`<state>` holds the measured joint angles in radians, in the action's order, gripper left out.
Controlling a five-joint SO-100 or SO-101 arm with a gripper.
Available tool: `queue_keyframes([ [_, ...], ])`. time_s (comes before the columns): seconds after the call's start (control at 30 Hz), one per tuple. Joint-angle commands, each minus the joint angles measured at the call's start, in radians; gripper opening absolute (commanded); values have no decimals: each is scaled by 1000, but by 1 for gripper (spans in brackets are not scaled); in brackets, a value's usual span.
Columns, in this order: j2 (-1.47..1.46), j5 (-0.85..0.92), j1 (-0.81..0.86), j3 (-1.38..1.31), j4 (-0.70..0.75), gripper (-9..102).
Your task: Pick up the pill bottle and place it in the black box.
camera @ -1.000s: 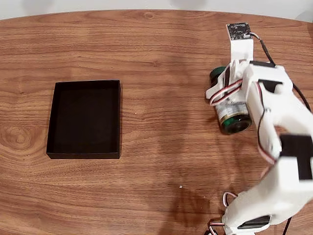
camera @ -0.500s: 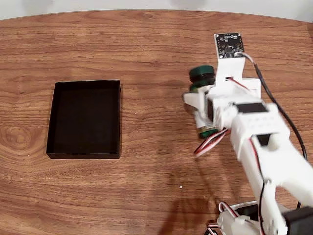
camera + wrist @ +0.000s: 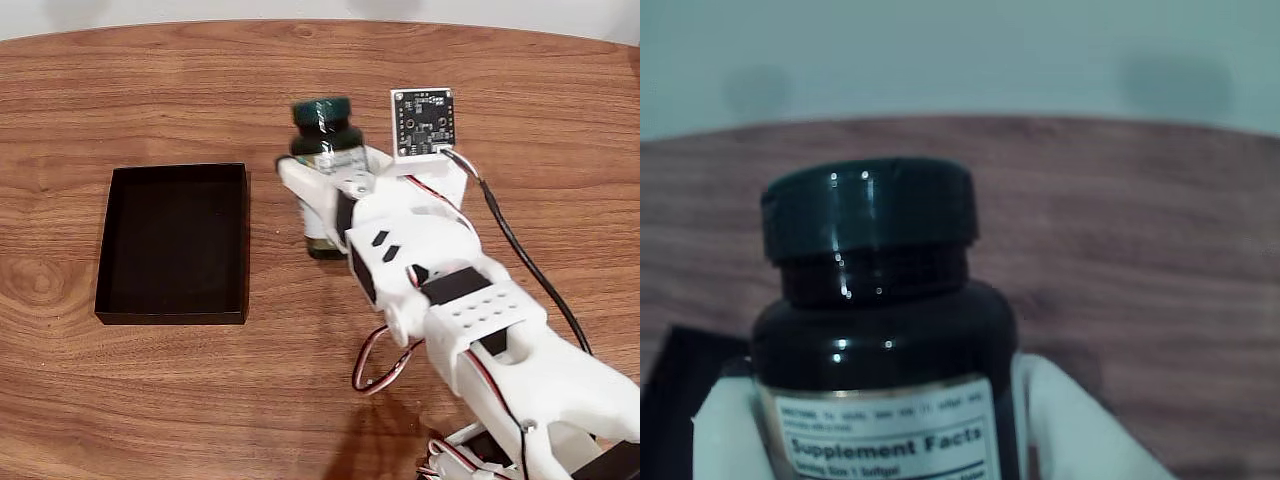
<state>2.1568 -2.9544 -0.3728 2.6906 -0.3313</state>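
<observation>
The gripper [image 3: 318, 195], clenched around the pill bottle [image 3: 322, 140], has swung left since a second ago; the black box [image 3: 105, 262] is now near, so the release should come soon.

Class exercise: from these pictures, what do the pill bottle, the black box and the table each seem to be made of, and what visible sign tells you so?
Pill bottle: probably glossy dark plastic or glass, given the sharp highlights, with a paper-like printed label.
Black box: matte, thin-walled, perhaps card or plastic; no shine.
Table: wood or wood-look laminate, showing grain and knots.
</observation>
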Motion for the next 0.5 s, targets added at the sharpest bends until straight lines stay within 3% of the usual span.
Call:
queue_keyframes([
  [0.0, -38, 14, -31, -21, -202, 0],
  [0.47, -334, -3, -141, -71, -615, 0],
])
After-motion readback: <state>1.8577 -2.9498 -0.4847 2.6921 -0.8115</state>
